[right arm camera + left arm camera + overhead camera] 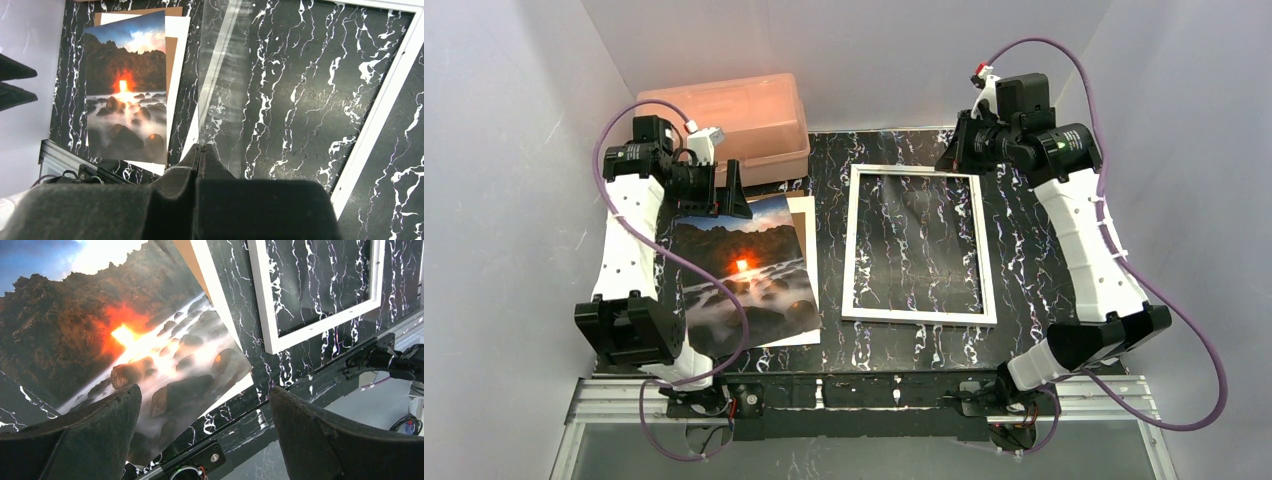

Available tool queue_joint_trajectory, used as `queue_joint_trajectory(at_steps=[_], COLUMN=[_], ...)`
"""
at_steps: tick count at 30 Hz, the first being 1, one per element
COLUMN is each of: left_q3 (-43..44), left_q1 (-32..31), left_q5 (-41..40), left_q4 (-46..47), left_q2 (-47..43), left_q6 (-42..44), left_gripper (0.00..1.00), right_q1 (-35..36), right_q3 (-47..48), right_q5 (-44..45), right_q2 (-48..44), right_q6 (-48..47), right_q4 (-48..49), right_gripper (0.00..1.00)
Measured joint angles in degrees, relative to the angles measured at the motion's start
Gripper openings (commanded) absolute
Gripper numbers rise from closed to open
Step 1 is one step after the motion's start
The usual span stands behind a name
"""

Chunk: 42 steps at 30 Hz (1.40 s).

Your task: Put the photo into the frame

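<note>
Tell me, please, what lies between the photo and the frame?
In the top view, the edge of a white sheet shows beside the photo, then only bare marbled table up to the frame.

A: Any writing, labels or numbers to read here?
B: None that I can make out. The photo (pixel 742 275) shows only its sunset scene, and nothing legible stands on the frame (pixel 919 316) or the box (pixel 734 120)
</note>
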Motion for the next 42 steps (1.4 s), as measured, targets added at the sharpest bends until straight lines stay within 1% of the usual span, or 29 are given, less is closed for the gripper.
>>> queue_joint_trajectory(at_steps=[4, 7, 9, 12, 14, 17, 20, 23, 27, 34, 38, 42], left_q3=[0.0, -1.1, -3.3, -4.6, -3.7, -0.8, 1.6, 4.2, 6.6, 7.6, 7.8, 7.8], left_q1=[0.0, -2.1, -5.5, -12.7, -16.5, -21.3, -24.8, -28.8, -33.2, -39.5, -40.9, -40.8], left_q5=[-0.1, -2.4, -4.9, -7.8, -8.4, -9.4, -10.2, -11.0, -11.5, -12.2, -13.2, -15.5], left_q4=[1.9, 3.7, 5.8, 7.6, 8.2, 9.5, 10.8, 12.0, 13.1, 15.3, 16.2, 17.1], left_q2=[1.1, 0.6, 0.1, 1.2, 3.7, 11.1, 18.8, 26.5, 32.2, 35.5, 37.0, 39.1], left_q6=[-1.5, -2.1, -2.6, -3.7, -4.2, -5.2, -6.3, -7.3, -8.1, -8.6, -8.7, -8.8], left_gripper=[0.98, 0.98, 0.99, 0.99, 0.99, 0.99, 0.98, 0.98, 0.97, 0.88, 0.86, 0.79], right_q1=[0.6, 0.7, 0.6, 0.6, 0.6, 0.3, -0.4, -1.8, -3.2, -4.7, -4.9, -5.1], right_q3=[1.7, 5.1, 7.7, 11.5, 13.5, 15.8, 15.1, 12.5, 12.3, 11.3, 10.4, 8.6], right_q5=[0.6, 1.3, 1.9, 3.8, 5.7, 8.4, 10.7, 12.0, 12.2, 10.6, 9.1, 7.5], right_q2=[1.3, 3.9, 5.7, 7.7, 8.2, 7.8, 6.3, 4.0, 3.1, 2.3, 2.0, 1.3], right_q6=[0.0, 0.0, 0.0, -0.2, -0.4, -0.7, -1.0, -1.2, -1.4, -1.5, -1.5, -1.4], right_q4=[-1.1, -1.1, -1.6, -2.4, -3.5, -4.5, -4.4, -4.3, -4.5, -4.2, -4.0, -3.2], right_gripper=[0.01, 0.01, 0.01, 0.01, 0.01, 0.01, 0.01, 0.01, 0.01, 0.01, 0.01, 0.01])
